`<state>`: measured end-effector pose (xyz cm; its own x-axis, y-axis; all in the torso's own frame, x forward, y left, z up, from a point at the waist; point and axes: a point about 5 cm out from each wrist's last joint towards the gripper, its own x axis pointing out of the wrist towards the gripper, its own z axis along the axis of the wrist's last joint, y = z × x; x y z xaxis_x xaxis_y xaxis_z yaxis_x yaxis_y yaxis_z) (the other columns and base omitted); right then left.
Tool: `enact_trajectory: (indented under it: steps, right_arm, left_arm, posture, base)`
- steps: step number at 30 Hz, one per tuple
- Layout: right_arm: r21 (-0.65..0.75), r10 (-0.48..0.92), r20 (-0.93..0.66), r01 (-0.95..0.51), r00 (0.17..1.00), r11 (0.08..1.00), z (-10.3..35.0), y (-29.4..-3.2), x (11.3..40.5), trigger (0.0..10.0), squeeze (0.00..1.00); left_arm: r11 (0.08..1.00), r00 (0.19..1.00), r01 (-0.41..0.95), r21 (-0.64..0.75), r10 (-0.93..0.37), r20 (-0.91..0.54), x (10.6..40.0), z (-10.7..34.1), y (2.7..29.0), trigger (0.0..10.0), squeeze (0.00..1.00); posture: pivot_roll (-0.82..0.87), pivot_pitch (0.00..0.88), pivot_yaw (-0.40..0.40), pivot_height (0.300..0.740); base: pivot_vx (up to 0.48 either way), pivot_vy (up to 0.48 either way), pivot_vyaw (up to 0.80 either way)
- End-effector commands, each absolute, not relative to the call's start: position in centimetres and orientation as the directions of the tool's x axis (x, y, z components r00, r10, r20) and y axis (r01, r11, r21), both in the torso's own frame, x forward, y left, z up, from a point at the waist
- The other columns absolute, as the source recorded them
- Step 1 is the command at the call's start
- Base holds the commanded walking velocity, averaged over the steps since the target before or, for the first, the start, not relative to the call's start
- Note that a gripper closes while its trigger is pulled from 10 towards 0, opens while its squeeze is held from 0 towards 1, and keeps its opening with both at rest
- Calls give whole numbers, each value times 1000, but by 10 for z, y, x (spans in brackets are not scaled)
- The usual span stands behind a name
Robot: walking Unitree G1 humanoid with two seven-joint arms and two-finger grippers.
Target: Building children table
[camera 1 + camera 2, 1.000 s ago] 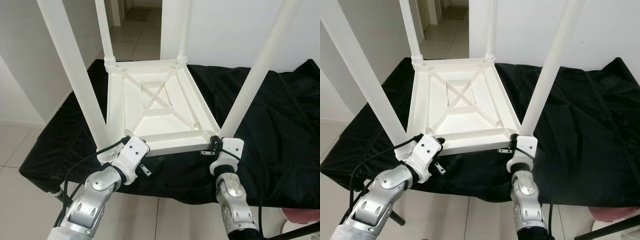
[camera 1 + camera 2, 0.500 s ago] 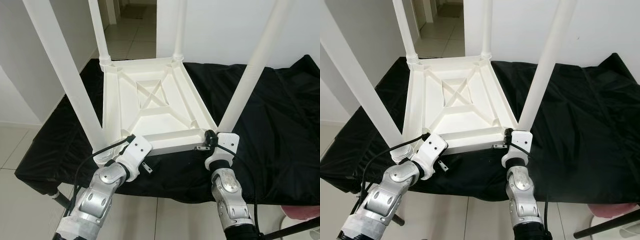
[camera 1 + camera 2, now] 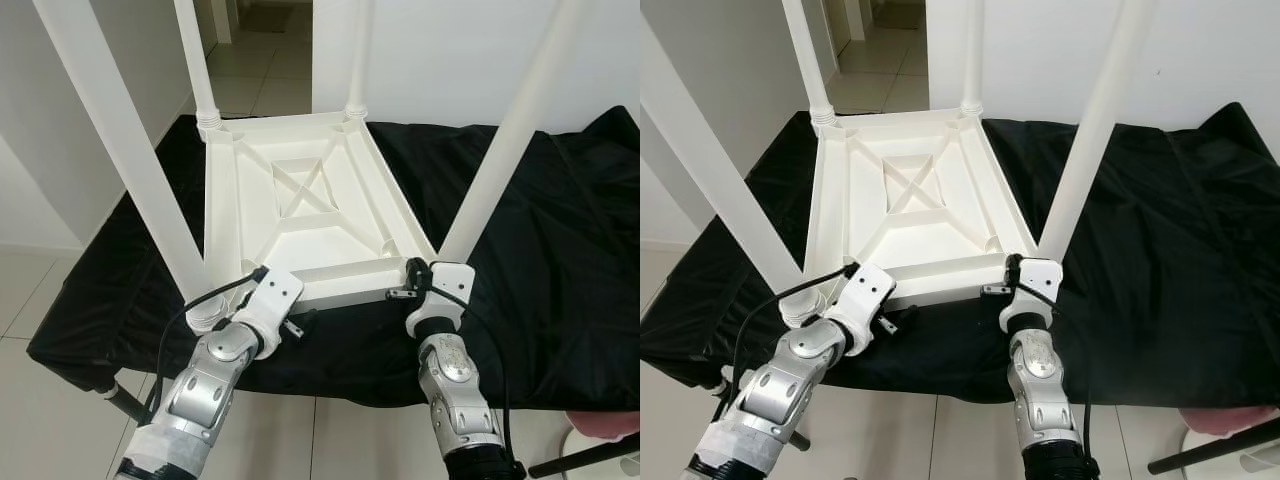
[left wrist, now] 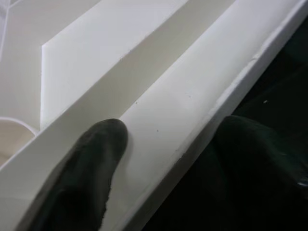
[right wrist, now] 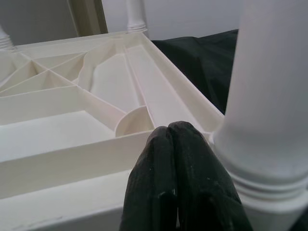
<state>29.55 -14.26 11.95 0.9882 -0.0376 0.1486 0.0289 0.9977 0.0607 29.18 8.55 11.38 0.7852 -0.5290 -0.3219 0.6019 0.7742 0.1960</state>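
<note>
1. While the white table (image 3: 305,215) lay upside down on a black cloth (image 3: 560,250), its four legs (image 3: 500,160) stood upward, two at the near corners and two at the far ones.
2. The left gripper (image 4: 163,159) straddled the table's near rim, one finger (image 4: 91,168) inside the rim and the other outside against the cloth, open around that edge at about 7 o'clock of the tabletop.
3. The right gripper (image 5: 171,178) sat at about 5 o'clock, its fingers pressed together with nothing between them, touching the rim just beside the near right leg's base.
4. That leg rose close in front of the right wrist (image 3: 437,300).
5. Beyond the table at 12 o'clock were a white wall (image 3: 450,50) and a tiled doorway (image 3: 255,50).
</note>
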Motion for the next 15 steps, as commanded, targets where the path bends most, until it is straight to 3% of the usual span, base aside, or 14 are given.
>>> enact_trajectory:
  steps: [1, 2, 4, 5, 15]
  right_arm:
    - [67, -46, 147, 37, 988, 997, 119, -143, 297, 10000, 0]
    - [66, -51, 148, 42, 988, 997, 119, -144, 298, 10000, 0]
    - [68, -64, 151, 54, 986, 996, 120, -146, 299, 10000, 0]
    - [69, -68, 153, 58, 986, 996, 120, -147, 300, 10000, 0]
    - [71, -72, 159, 62, 985, 996, 122, -146, 303, 10000, 0]
  left_arm:
    - [800, 780, 576, 168, -476, -406, 289, 96, 95, 3176, 0]
    - [801, 779, 576, 166, -475, -409, 290, 96, 96, 1490, 0]
    - [803, 780, 572, 167, -469, -414, 291, 96, 96, 1608, 0]
    - [803, 781, 571, 173, -466, -415, 291, 96, 96, 0, 0]
    - [808, 774, 566, 164, -453, -441, 290, 92, 94, 0, 0]
  posture:
    - [0, 71, 58, 740]
    - [1, 72, 62, 740]
    - [1, 72, 62, 740]
    - [-2, 70, 63, 740]
    - [2, 61, 62, 740]
  base:
    - [0, 0, 0]
    - [0, 0, 0]
    - [0, 0, 0]
    - [0, 0, 0]
    - [0, 0, 0]
